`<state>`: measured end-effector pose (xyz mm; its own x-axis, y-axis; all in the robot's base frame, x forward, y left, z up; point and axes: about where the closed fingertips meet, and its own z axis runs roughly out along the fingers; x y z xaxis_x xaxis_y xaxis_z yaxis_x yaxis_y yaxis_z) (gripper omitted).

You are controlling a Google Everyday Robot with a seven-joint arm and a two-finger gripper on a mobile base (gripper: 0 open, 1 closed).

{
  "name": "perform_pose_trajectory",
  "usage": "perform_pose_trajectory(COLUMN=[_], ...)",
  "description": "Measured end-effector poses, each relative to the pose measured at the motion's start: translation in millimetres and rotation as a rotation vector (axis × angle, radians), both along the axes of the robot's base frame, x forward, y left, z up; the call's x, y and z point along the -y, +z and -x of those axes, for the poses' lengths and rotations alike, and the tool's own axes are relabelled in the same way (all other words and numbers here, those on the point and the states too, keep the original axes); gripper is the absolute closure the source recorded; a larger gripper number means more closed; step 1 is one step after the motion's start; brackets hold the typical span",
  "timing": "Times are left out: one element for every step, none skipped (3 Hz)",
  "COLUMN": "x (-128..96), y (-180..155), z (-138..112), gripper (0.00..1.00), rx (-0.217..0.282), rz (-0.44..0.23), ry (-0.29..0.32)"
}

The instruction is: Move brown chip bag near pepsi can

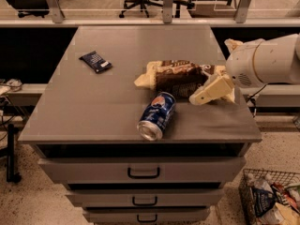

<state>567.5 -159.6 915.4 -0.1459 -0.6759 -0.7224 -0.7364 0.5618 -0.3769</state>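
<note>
The brown chip bag (178, 77) lies on the grey cabinet top (93, 107), right of centre. The pepsi can (157, 116) lies on its side just in front of the bag, its silver end facing the front edge; a narrow gap or light contact separates them. My gripper (221, 68) is at the right edge of the top, at the bag's right end. Its fingers are spread wide, one (210, 91) low by the bag's front corner and one (232, 44) behind. The bag rests on the surface between them.
A small dark blue flat packet (95, 61) lies at the back left of the top. Drawers with handles (143, 173) are below the front edge. A wire basket (272, 197) of items stands on the floor at the lower right. Office chairs stand behind a rail.
</note>
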Motion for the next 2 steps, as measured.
perform_pose_trajectory(x=[5, 12], y=[10, 38], z=[4, 16], gripper=[0.0, 0.0], rx=[0.002, 0.007], rz=[0.023, 0.088], ry=[0.018, 0.059])
